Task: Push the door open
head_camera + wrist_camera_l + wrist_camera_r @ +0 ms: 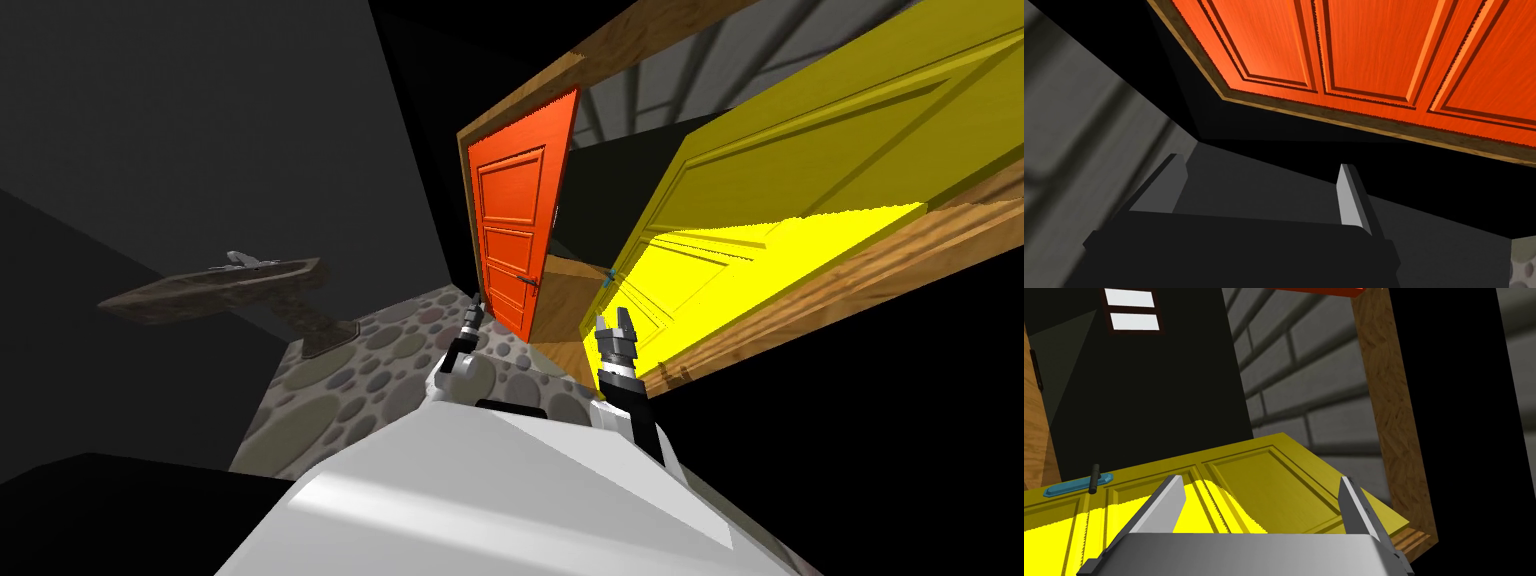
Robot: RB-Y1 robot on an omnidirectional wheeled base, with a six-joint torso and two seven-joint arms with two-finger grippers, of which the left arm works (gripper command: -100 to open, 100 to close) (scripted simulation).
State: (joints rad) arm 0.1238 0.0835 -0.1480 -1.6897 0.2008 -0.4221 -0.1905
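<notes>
- I stand at a double doorway in a wooden frame (pixel 520 92): an orange door (pixel 515 220) on my left and a yellow door (pixel 790 170) on my right. Both leaves look swung partly away from me, with a gap between them.
- My left gripper (pixel 474 316) is near the orange door's lower edge. In the left wrist view its fingers (pixel 1351 200) stand wide apart and hold nothing. The orange panels lie ahead of them, apart from the tips.
- My right gripper (pixel 613 317) points at the yellow door. Its fingers (pixel 1161 505) are also spread and empty. The yellow panel lies just beyond them, but I cannot tell whether they touch it.
- The yellow door's blue handle plate (pixel 1074 486), with its dark lever, sits off to one side of my right gripper, away from the fingers.
- I judge this to be the approach or early push: neither hand is clearly pressing yet.
- The next move calls for flat contact on a panel near the free edge, away from the hinges, and then a steady forward push, with my base following so the arm does not overreach.
</notes>
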